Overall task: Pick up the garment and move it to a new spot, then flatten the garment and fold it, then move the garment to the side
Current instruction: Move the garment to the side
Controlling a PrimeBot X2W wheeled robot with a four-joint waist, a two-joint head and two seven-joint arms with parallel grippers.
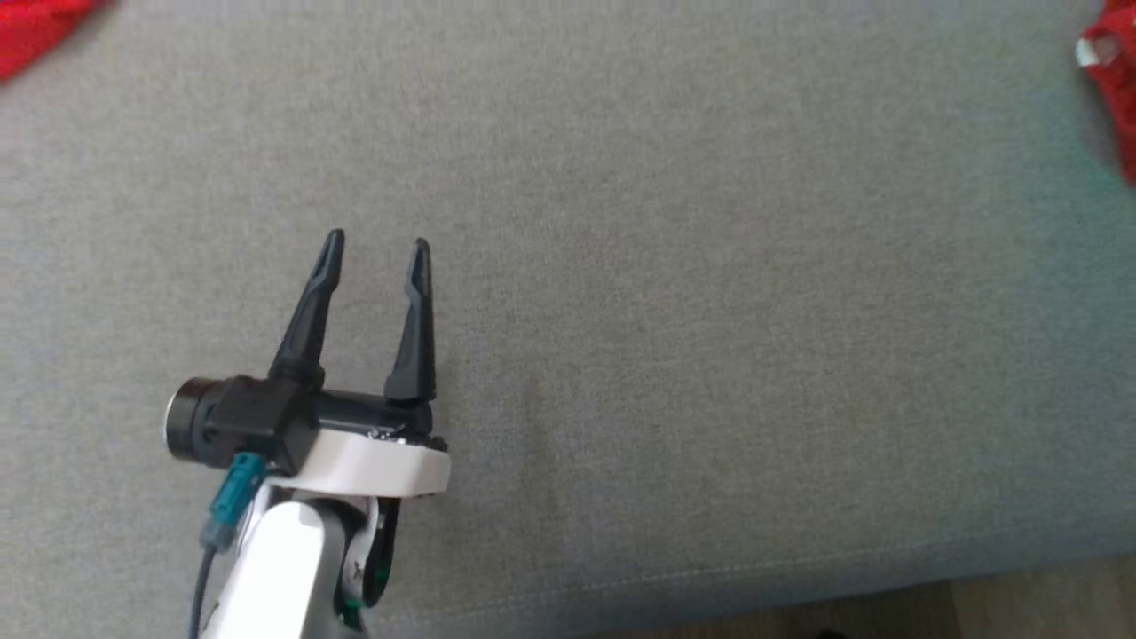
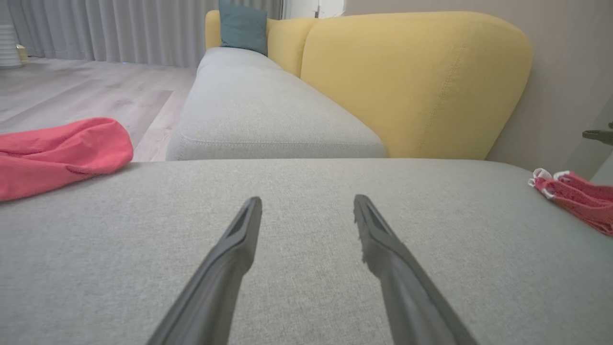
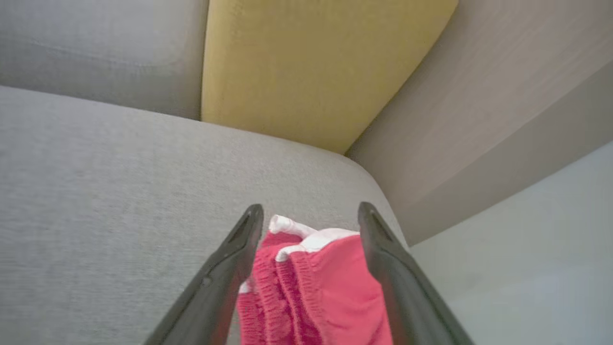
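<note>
Now red garment (image 3: 325, 287) on grey cushion (image 3: 119, 191), within wide-spread right hand (image 3: 310, 207).

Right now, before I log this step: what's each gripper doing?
Left gripper: open, empty, over the grey cushion.
Right gripper: open, red garment between its fingers, not clamped.

Head overhead, wrists low over cushion (image 1: 710, 266)

Garment (image 1: 1116, 98) seemingly on cushion (image 1: 621, 311), right
</note>
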